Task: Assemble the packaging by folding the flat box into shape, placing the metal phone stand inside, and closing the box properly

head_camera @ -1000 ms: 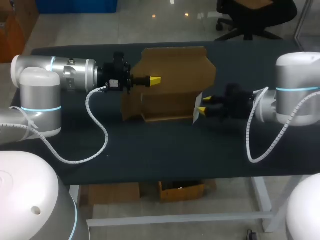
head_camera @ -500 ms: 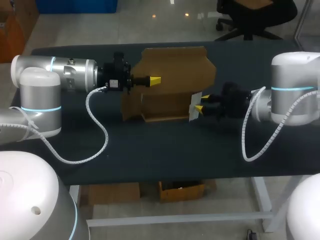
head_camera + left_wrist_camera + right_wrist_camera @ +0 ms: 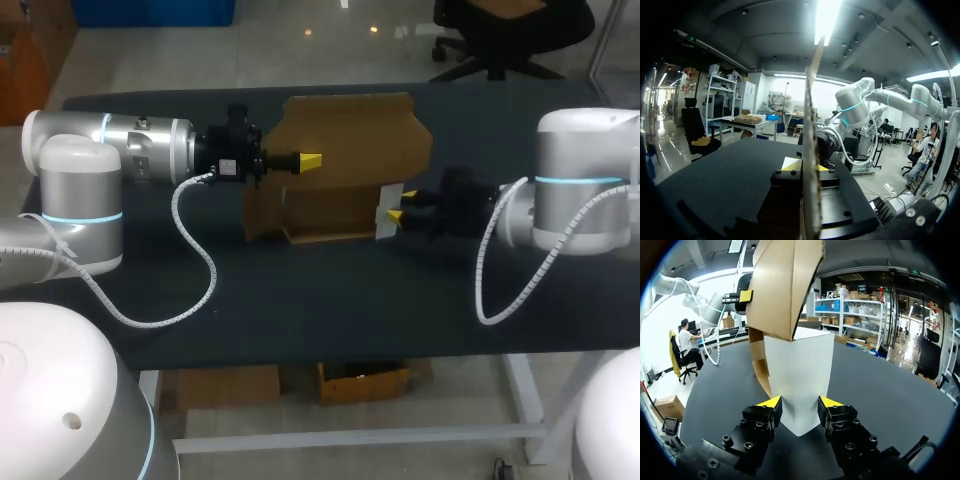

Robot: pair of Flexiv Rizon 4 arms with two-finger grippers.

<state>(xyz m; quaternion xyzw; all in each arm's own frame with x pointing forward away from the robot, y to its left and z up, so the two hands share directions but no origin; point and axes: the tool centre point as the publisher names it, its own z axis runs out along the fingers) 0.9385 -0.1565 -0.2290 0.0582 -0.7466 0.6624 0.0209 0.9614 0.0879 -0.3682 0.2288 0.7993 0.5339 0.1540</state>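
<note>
Cardboard box (image 3: 345,150), partly folded, is seen mid-table toward the far edge of the table (image 3: 300,290). One panel, edge-on, is clamped in the left gripper (image 3: 807,166). At the near right corner, its white flap (image 3: 800,370) stands between the parted, unclamped fingers of the right gripper (image 3: 800,401).

Plain brown cardboard box (image 3: 345,150) with one white flap (image 3: 387,213), on a dark, near-black bench (image 3: 300,300). The black left hand (image 3: 312,160) and right hand (image 3: 402,206) have bright yellow fingertips.
</note>
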